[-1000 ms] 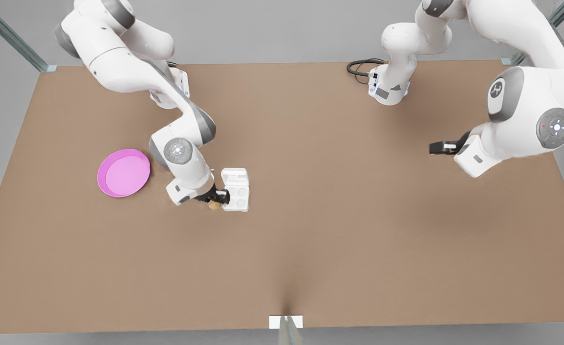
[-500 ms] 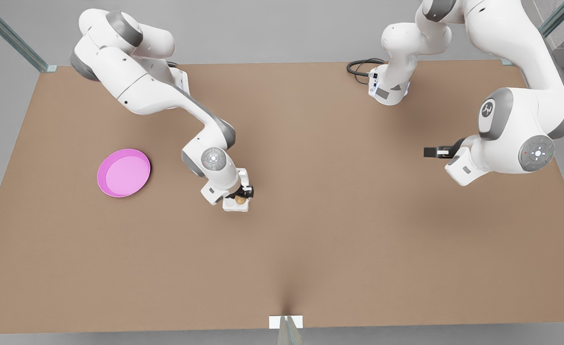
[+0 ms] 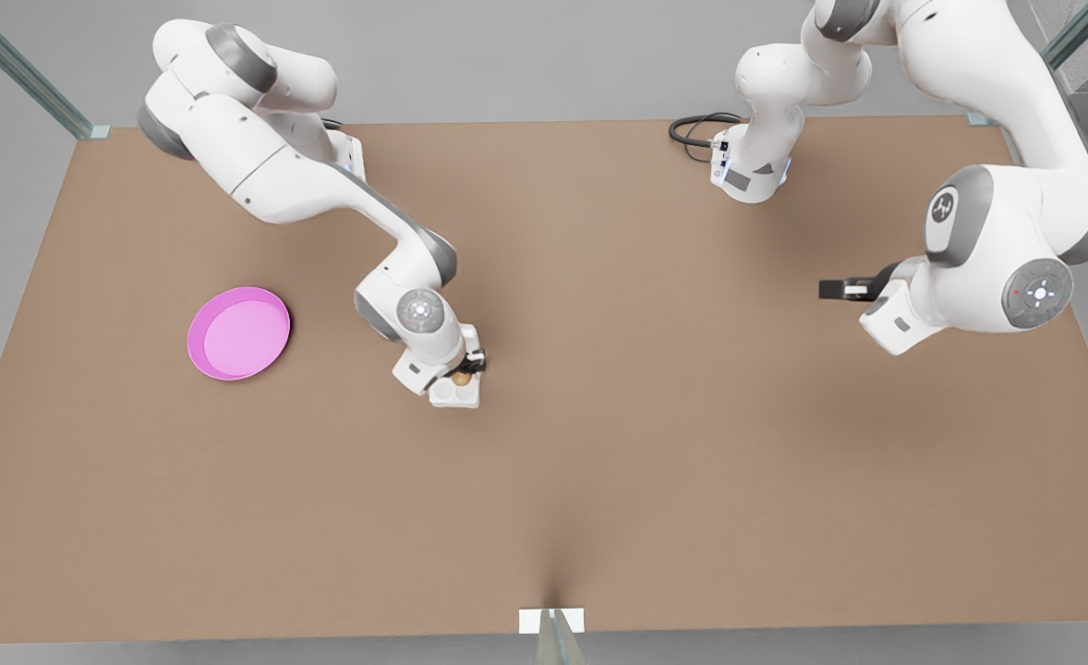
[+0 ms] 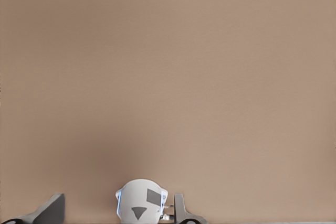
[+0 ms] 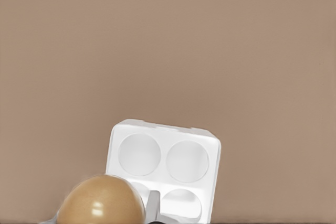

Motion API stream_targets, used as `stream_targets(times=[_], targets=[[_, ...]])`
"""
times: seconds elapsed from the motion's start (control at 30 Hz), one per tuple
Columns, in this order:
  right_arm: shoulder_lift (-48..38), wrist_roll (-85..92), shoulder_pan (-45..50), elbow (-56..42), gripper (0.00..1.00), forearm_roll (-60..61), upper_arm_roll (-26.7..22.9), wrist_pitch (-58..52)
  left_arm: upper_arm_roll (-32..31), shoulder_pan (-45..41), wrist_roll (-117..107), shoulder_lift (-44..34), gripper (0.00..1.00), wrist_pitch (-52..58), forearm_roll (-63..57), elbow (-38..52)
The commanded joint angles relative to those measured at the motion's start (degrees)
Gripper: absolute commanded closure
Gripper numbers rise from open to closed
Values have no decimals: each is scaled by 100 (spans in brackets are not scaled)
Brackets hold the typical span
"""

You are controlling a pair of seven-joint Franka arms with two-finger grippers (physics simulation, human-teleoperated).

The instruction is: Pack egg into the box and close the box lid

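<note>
The tan-brown egg [image 3: 460, 378] hangs just above the white box [image 3: 456, 395], with my right gripper [image 3: 465, 369] shut on it, at the front view's centre-left. In the right wrist view the egg [image 5: 100, 201] sits close up over the near cups of the box [image 5: 164, 153], whose two far cups are bare. The right arm's wrist covers most of the box lid in the front view. My left gripper [image 3: 832, 289] waits open over the table at the front view's right. Its fingers [image 4: 51, 210] stand well apart with nothing between them.
A round pink dish [image 3: 238, 332] lies on the brown table [image 3: 599, 462] to the front view's left of the box. A white arm base [image 3: 752, 166] with a black cable stands at the table's back edge.
My right gripper carried the egg from beside the box's left edge to above its cups, then settled slightly. The left arm shifted a little and stays open.
</note>
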State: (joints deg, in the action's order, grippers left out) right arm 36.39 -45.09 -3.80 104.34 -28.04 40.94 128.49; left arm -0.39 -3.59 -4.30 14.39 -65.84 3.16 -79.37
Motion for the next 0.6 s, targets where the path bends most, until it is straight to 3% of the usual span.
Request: stream_targets(times=[0.0, 0.4, 0.43, 0.47, 0.57], targets=[[8, 360, 10, 16, 79, 589, -7, 237, -5, -2, 0, -15, 0, 19, 44, 0], [34, 422, 46, 227, 79, 114, -165, 281, -5, -2, 17, 179, 0, 230, 0, -53], [34, 369, 46, 227, 32, 114, -165, 299, -5, -2, 9, 179, 0, 230, 0, -53], [34, 352, 54, 218, 0, 114, -165, 325, -5, -2, 9, 179, 0, 230, 0, -53], [34, 413, 72, 201, 0, 114, -165, 325, -5, -2, 0, 179, 0, 230, 0, -35]])
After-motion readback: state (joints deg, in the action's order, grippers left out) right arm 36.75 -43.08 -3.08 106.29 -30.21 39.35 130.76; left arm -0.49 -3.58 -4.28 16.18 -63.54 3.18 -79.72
